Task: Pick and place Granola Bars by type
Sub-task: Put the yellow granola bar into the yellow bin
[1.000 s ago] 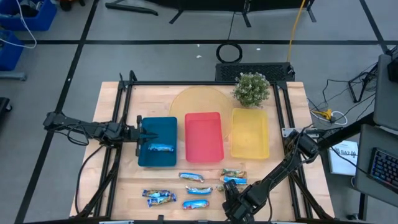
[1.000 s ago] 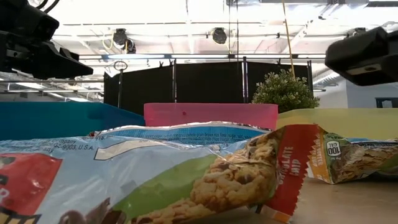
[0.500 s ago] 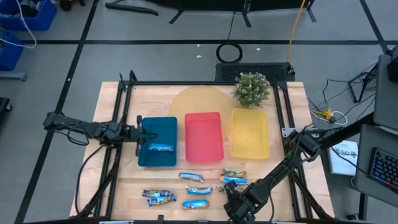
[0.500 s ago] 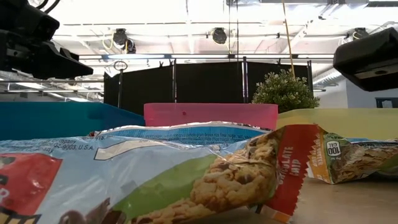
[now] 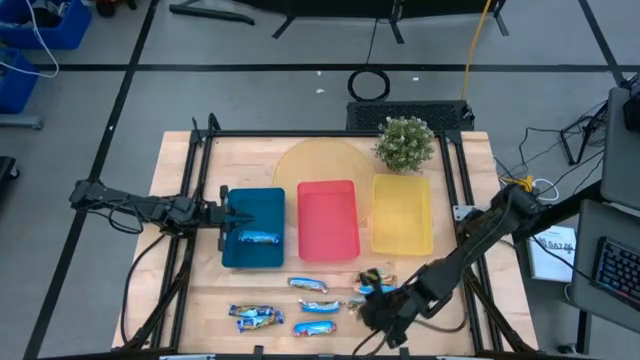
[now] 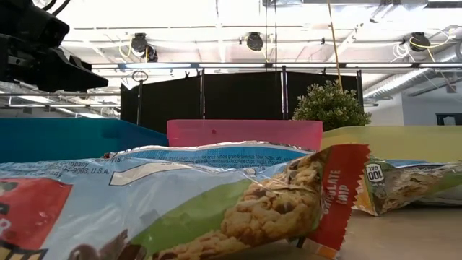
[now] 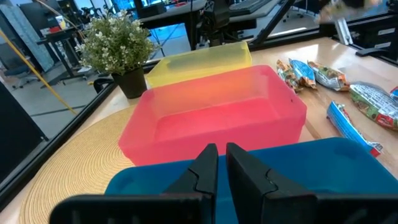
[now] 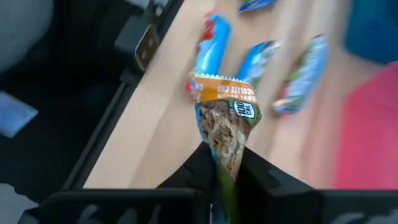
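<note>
Moved: right gripper [image 5: 372, 308] has swung away from the table's front edge toward the loose bars and has left the low view's upper right corner, where it showed 1 s ago.
Right grip: fingers [image 8: 200, 163] pinched on a green/tan granola bar [image 8: 225, 134], its orange end sticking out past the tips.
Front row: blue-and-white bars [image 5: 320, 306] and other wrappers lie scattered on the wood near the front edge; 1 huge wrapper [image 6: 216, 209] fills the low view, blocking most of the table behind it.
Trays: blue tray [image 5: 253, 226], red tray [image 5: 328, 218], yellow tray [image 5: 402, 213] side by side, just beyond the bars.
Sorted: 1 blue bar [image 5: 257, 238] lies in the blue tray.
Left gripper [image 5: 232, 217]: hangs over the blue tray's left rim, fingers [image 7: 208, 163] nearly together, holding nothing.
Far: potted plant [image 5: 405, 143] by a round woven mat [image 5: 312, 164].
</note>
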Controlling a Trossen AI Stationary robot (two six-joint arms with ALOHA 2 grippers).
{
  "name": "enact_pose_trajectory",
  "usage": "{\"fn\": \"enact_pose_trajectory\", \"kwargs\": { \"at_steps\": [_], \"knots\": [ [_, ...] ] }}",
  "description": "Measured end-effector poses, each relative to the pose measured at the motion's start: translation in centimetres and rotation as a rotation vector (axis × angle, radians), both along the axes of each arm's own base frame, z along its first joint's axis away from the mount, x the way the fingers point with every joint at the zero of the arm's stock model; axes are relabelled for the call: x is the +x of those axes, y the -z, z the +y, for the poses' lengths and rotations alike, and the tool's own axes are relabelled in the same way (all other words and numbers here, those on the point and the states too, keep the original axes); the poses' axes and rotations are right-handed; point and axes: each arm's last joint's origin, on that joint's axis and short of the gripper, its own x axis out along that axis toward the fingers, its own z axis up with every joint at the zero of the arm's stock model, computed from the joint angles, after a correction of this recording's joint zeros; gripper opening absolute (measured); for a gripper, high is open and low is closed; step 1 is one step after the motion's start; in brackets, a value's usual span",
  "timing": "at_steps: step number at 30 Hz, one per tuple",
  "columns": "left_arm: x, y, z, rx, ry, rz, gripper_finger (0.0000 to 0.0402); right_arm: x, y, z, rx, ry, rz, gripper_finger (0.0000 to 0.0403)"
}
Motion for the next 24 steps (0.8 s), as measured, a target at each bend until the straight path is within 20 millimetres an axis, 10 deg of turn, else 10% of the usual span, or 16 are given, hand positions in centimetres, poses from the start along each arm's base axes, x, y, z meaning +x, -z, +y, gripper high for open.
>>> {"fn": "enact_pose_trajectory", "kwargs": {
  "at_steps": [10, 24],
  "knots": [
    [0.0, 0.0, 0.0, 0.001, 0.000, 0.001, 0.0040, -6.3, -4.6, -9.0, 0.075, 0.352, -0.245, 0.0031],
    [0.0, 0.1, 0.0, 0.008, 0.001, 0.007, 0.0040, -13.4, 5.4, -16.6, 0.106, 0.558, -0.353, 0.0024]
  ]
}}
